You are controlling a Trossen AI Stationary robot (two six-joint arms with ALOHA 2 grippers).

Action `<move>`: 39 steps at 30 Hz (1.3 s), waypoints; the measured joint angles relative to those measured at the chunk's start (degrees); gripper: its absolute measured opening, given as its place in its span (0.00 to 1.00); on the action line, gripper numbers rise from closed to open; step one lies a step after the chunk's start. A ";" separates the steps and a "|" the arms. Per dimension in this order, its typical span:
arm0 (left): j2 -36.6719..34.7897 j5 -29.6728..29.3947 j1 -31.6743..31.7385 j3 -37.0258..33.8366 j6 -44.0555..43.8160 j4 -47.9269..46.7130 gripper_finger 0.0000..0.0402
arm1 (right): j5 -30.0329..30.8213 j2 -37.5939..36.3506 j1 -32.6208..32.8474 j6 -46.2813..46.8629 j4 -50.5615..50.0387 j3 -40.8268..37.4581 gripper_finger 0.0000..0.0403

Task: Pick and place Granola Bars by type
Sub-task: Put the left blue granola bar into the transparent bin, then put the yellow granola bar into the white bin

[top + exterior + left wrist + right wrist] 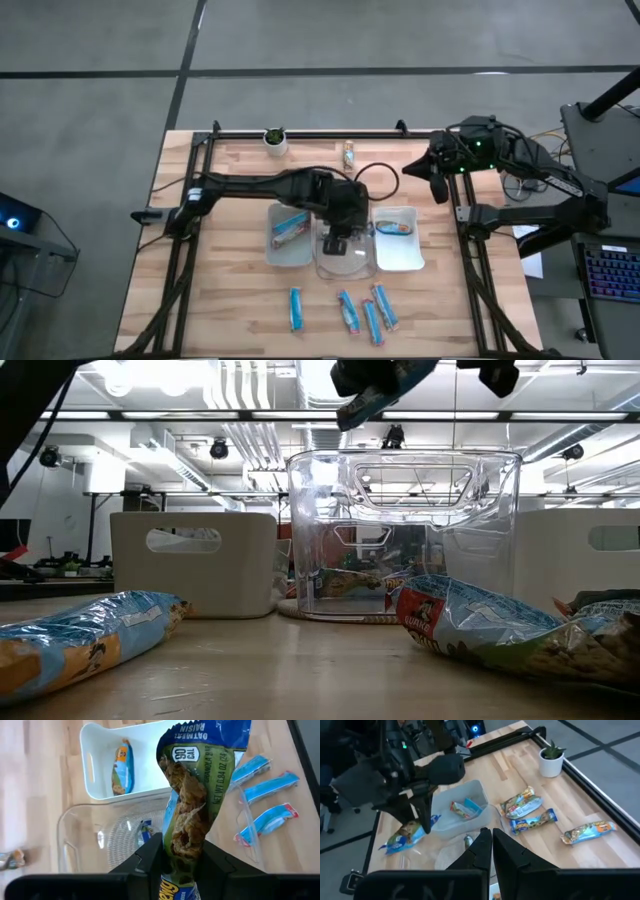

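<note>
My left gripper (338, 243) hangs over the clear middle tray (346, 266), shut on a granola bar (195, 785) in a blue-and-green oatmeal raisin wrapper. A white tray (283, 250) to its left holds bars (290, 228). The white tray (400, 258) to its right holds one bar (394, 228). Several blue bars (372, 320) lie flat on the wood near the front edge. My right gripper (487, 845) is shut on nothing, raised at the table's right edge (438, 185). My left gripper pinches one end of the bar (182, 847) between its two fingers (150, 862). The fingers slant down from the table's left side. The bar reaches on beyond the fingertips, tilted, and is lifted clear above the clear tray (85, 845).
A small white pot with a plant (275, 140) stands at the far edge, with a bar (348, 153) near it. More bars (522, 802) lie on the wood between the left tray and the pot. Black rails (300, 135) frame the table.
</note>
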 joint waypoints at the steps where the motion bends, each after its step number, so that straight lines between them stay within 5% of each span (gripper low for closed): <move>1: 0.05 0.10 0.00 -0.52 0.11 0.71 0.19 | 0.21 -0.02 0.00 -0.02 0.01 0.00 0.02; 16: 0.27 1.65 -0.02 -16.53 -4.78 6.64 0.19 | 3.10 1.28 0.00 0.37 0.00 0.00 0.02; 28: 0.29 7.67 -0.17 -18.31 -5.78 9.00 0.20 | 5.64 1.28 0.00 0.89 0.02 0.00 0.02; 39: 0.29 6.60 -0.13 -19.91 -6.11 9.64 0.40 | 5.64 1.26 0.02 1.70 0.00 0.00 0.02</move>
